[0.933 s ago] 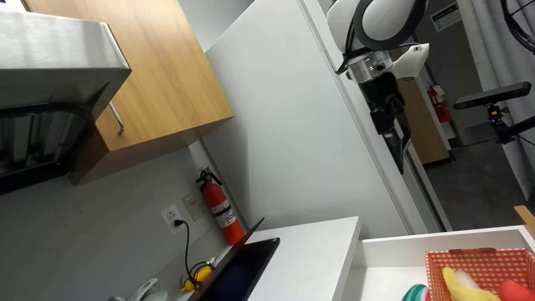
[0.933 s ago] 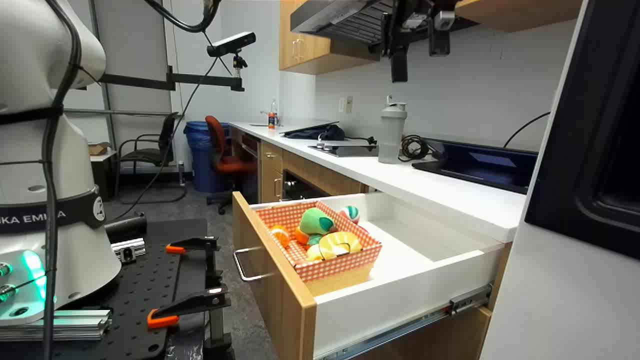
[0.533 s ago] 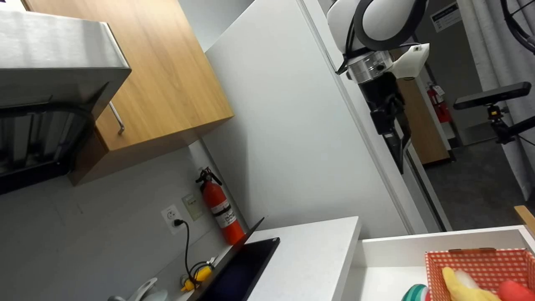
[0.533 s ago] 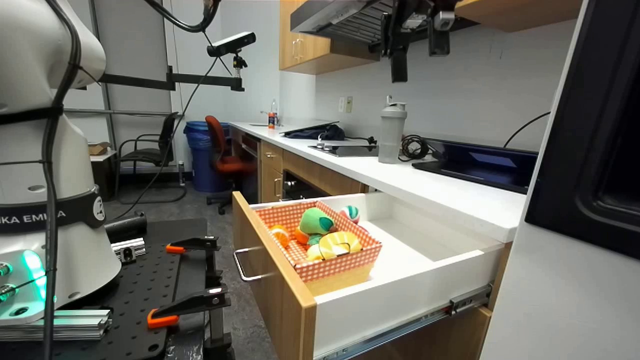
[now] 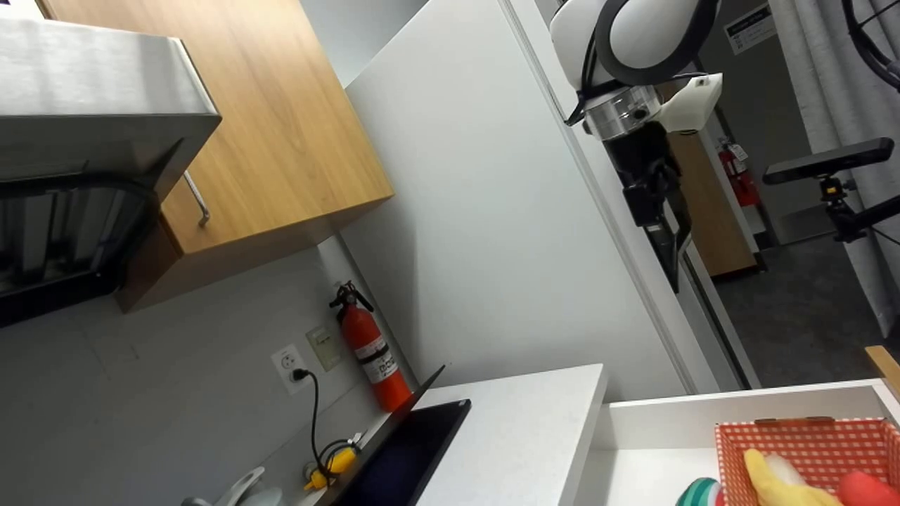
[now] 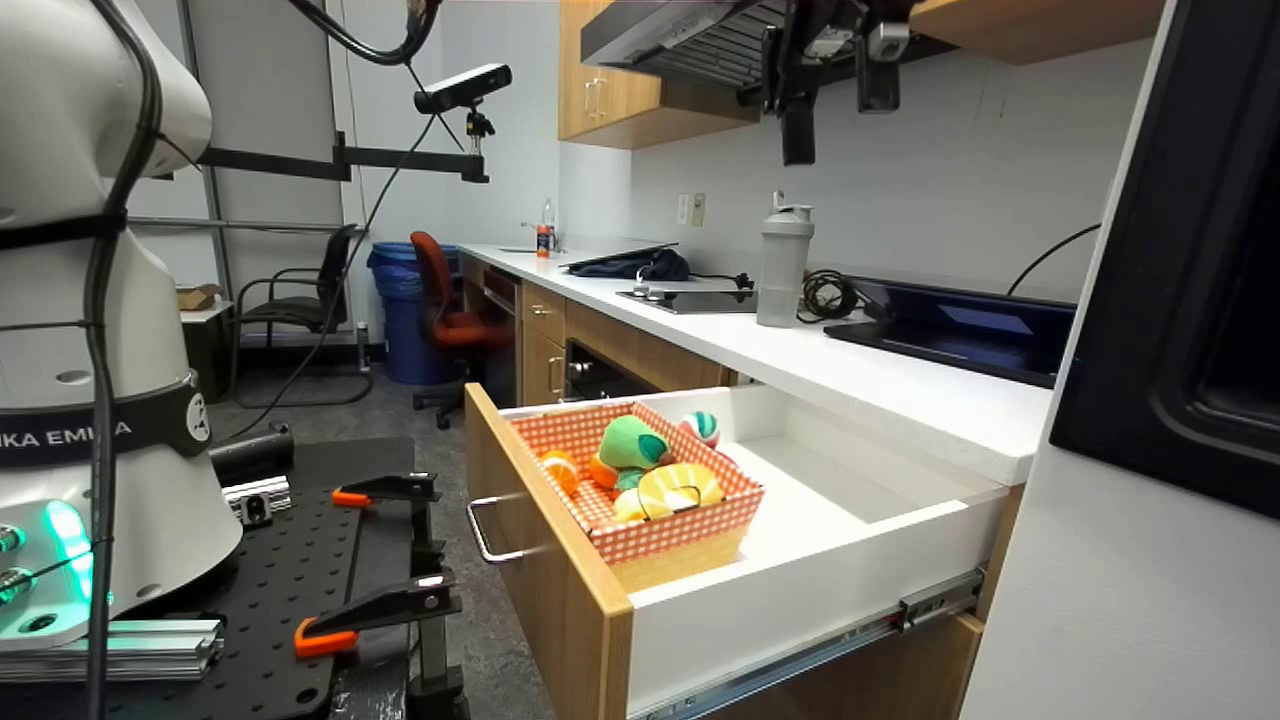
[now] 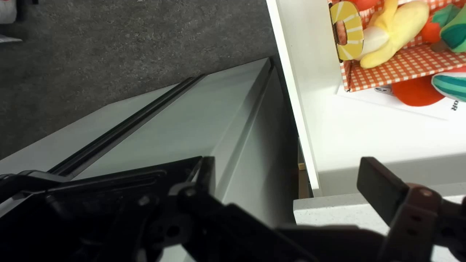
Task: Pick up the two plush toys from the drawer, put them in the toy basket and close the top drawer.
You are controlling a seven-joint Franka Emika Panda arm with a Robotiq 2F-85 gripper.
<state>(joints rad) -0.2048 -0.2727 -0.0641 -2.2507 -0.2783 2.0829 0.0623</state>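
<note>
a room with a dark grey floor [image 7: 127, 47], one blue bin [image 6: 405, 335] and two chairs, a black chair [image 6: 295, 312] and a red chair [image 6: 430, 275], stretches behind one long white counter [image 6: 900, 400], where one grey shaker bottle [image 6: 786, 265] stands upright. under the counter's front edge one drawer [image 6: 800, 595] is pulled out, and one red-and-white checked basket [image 6: 690, 532] sits in it, just beside the front panel [image 6: 580, 620]. at least three soft toys lie in the basket: one yellow toy [image 7: 404, 31], one green toy [image 6: 628, 443] and one orange toy [image 6: 560, 470]. one teal-and-white striped toy [image 6: 700, 428], seen in both exterior views, lies in the drawer outside the basket, just beside the basket edge that faces the counter; one red piece [image 7: 417, 91] shows next to it, and i cannot tell whether it is a separate toy. one gripper [image 7: 293, 180] hangs well above the drawer, its two fingers [image 7: 380, 187] spread wide. against the frames from a moment earlier everything matches: the gripper, the drawer, the basket and the striped toy keep their places.
</note>
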